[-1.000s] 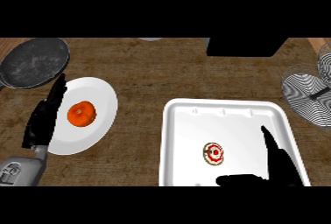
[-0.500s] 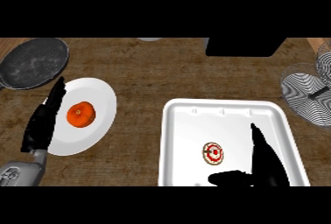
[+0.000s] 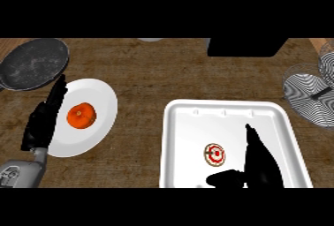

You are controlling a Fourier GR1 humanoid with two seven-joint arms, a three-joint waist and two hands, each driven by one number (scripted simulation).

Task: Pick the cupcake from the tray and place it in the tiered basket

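A small round cupcake (image 3: 214,154) with red and white icing sits on the white tray (image 3: 195,123), near its front middle. My right hand (image 3: 257,161) is over the tray just right of the cupcake, fingers straight and pointing away, thumb spread to the left below the cupcake; it is open and holds nothing. The wire tiered basket (image 3: 312,90) shows at the right edge, partly cut off. My left hand (image 3: 44,117) rests open at the left, fingers up, over the edge of a white plate.
A white plate (image 3: 98,101) at the left carries an orange fruit (image 3: 81,116). A dark round pan (image 3: 32,64) lies at the back left. A black box (image 3: 246,46) stands at the back, right of centre. Brown counter lies between plate and tray.
My right hand has slid leftward over the tray, closer to the cupcake, with the thumb now reaching under it. The left hand and the cupcake have stayed put.
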